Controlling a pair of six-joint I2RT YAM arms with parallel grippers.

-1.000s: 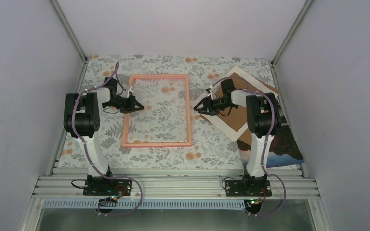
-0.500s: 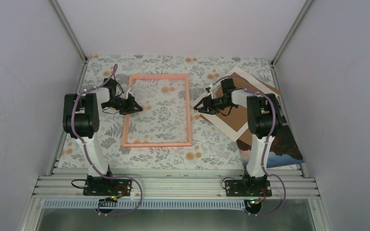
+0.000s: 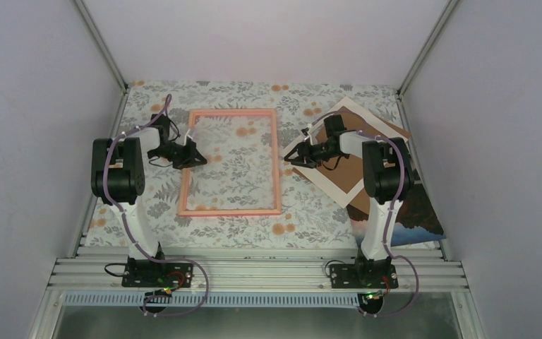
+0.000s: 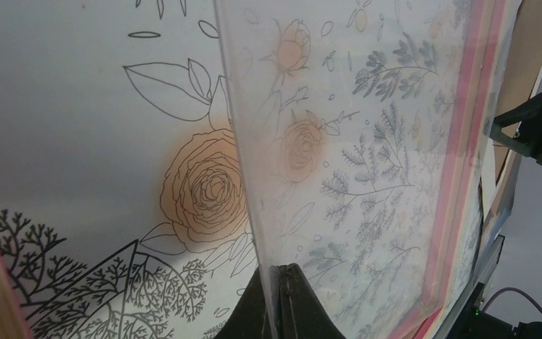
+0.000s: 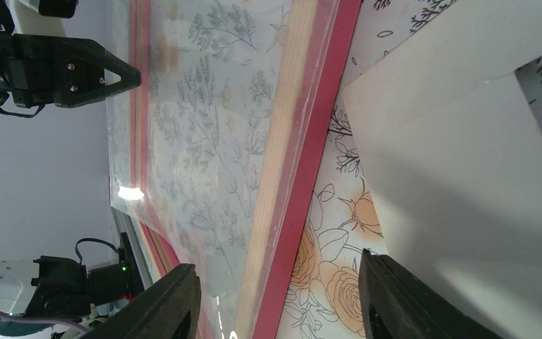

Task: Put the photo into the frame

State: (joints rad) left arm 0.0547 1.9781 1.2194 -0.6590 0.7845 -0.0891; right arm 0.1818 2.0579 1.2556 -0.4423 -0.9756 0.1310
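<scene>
Pinching the clear pane (image 4: 367, 176), left fingers (image 4: 307, 314) are pressing together; right fingers (image 5: 402, 304) are hanging spread; the photo (image 3: 420, 212) is likely handling light, floppy, inviting a grip at its bare corner.

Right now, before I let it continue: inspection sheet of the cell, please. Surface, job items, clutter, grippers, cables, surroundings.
Surface: floral cloth, lying flat.
Job's things: pink frame flat mid-table; photo image up at near right, partly hidden by the right arm and the stack.
Clutter: white mat on brown backing board, skewed, right of the frame.
Grippers: left gripper shut on the edge of the clear pane; right gripper open, holding nothing, over the frame's right rail.
Cables: purple cable along each arm, looped at the bases.
Surroundings: grey walls, aluminium rail at the near edge; nothing else seen.
</scene>
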